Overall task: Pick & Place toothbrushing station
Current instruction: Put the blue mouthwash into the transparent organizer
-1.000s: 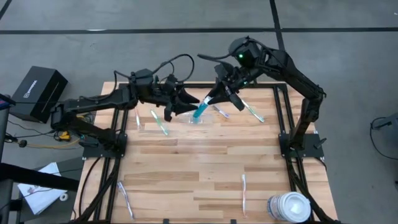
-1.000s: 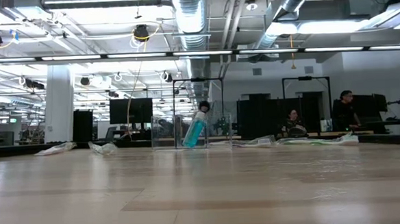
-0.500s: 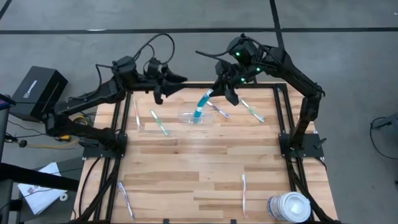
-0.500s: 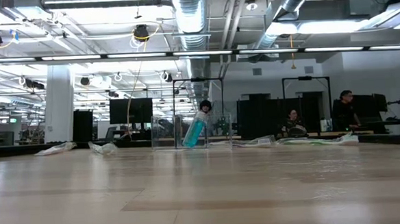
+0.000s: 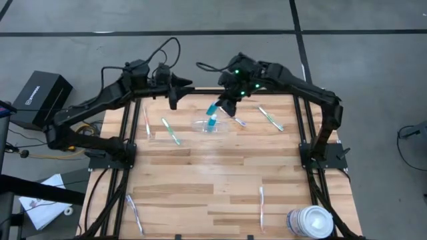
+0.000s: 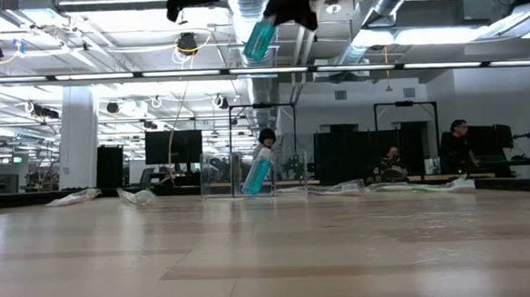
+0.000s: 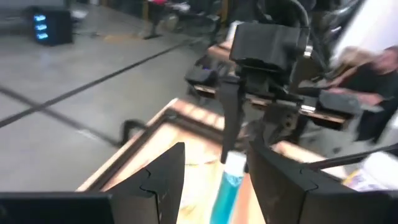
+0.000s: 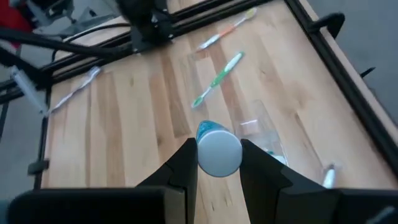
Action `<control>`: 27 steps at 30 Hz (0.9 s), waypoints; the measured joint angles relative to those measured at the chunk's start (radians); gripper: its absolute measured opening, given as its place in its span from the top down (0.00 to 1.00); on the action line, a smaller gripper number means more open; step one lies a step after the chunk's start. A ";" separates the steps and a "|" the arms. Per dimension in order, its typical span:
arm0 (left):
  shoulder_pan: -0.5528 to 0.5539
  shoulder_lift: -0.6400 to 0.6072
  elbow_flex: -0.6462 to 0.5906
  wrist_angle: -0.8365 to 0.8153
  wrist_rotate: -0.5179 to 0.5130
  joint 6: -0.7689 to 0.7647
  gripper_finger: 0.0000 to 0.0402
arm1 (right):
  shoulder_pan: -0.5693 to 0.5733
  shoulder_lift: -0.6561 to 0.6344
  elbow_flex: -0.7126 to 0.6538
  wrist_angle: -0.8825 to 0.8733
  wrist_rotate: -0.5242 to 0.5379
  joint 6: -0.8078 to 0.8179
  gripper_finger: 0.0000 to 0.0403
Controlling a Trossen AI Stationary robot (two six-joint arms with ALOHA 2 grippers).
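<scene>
Teal toothpaste tube hangs clamped in the right claw above the clear container, tilted, white cap end toward the claw. Another tube leans inside the container. Left claw is released, over the bench edge.

The wooden tabletop carries a clear container holding a teal tube, scattered toothbrushes: a green one, one at the right, two near the front edge, and a white tub at its front right corner.
</scene>
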 joint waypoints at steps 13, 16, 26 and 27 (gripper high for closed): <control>0.110 -0.106 0.000 -0.186 -0.086 0.050 0.58 | -0.018 0.000 -0.312 0.236 0.001 0.125 0.80; 0.117 -0.120 0.000 -0.197 -0.085 0.050 0.58 | -0.018 0.000 -0.330 0.248 0.001 0.146 0.80; 0.107 -0.113 0.000 -0.234 -0.069 0.043 0.58 | -0.034 0.056 -0.330 0.270 0.001 0.159 0.80; 0.101 -0.110 0.000 -0.233 -0.069 0.043 0.58 | -0.030 0.075 -0.322 0.301 -0.001 0.160 0.80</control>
